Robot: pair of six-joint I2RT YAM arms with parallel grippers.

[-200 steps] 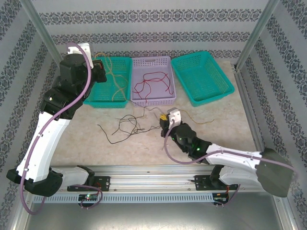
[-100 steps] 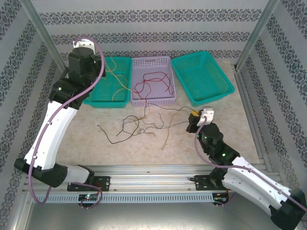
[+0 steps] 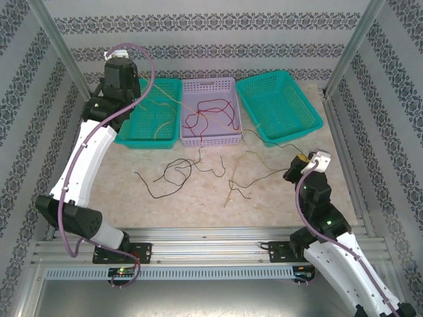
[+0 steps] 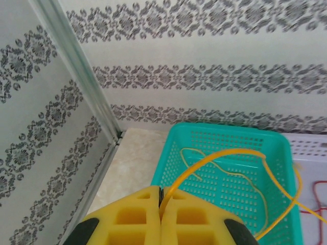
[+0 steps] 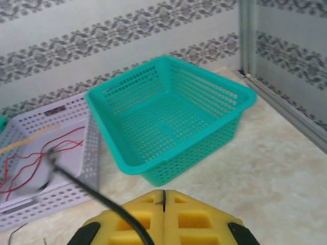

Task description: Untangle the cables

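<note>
My left gripper point(image 3: 129, 84) point(image 4: 161, 191) is raised over the back left corner, shut on a yellow cable point(image 4: 230, 152). That yellow cable point(image 3: 158, 105) arcs down across the left teal basket point(image 3: 132, 140). Red cables point(image 3: 211, 117) point(image 5: 30, 163) lie in the purple basket point(image 3: 211, 82). Thin black cables point(image 3: 168, 175) sprawl on the table in front of the baskets. My right gripper point(image 3: 295, 160) point(image 5: 164, 193) is at the right of the table with its jaws shut. A black cable point(image 5: 87, 191) crosses its left finger and runs off towards the purple basket point(image 5: 92, 148).
A second teal basket point(image 3: 291, 135) point(image 5: 240, 94) stands at the back right, just beyond my right gripper, with nothing in it. A metal frame post point(image 4: 76, 66) and patterned walls close in the left and back. A rail point(image 3: 211, 247) runs along the near edge.
My right gripper has swung from the tangle in the middle out to the right, dragging cable strands with it. The left arm has come down and moved back over the left basket.
</note>
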